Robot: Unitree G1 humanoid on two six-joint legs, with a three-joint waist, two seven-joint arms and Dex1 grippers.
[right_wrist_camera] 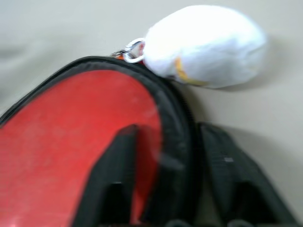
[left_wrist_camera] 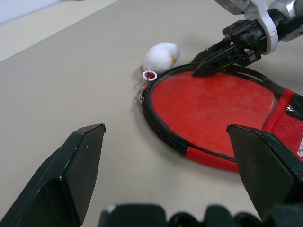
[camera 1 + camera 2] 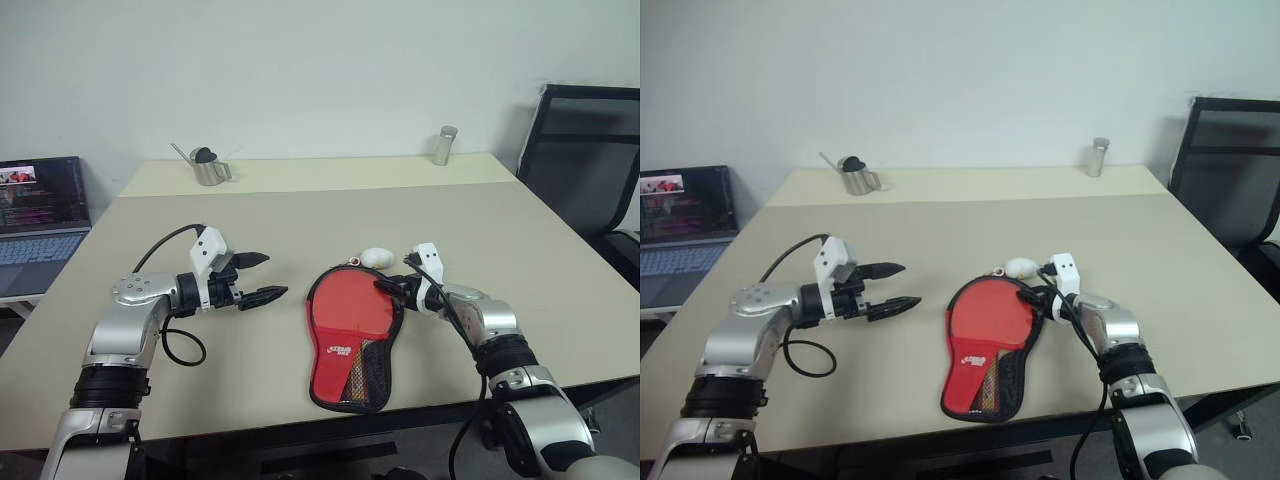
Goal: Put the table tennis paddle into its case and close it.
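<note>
My right gripper is closing on the case rim, one finger on each side. My left gripper hangs wide open, empty. Next, I judge, closing the zip.

a small white plush charm lies on the beige tabletop just beyond the right hand. far past both hands, a metal watering can and a metal cup. out beyond the left hand, off the tabletop, an open laptop; beyond the right, a black chair.
</note>
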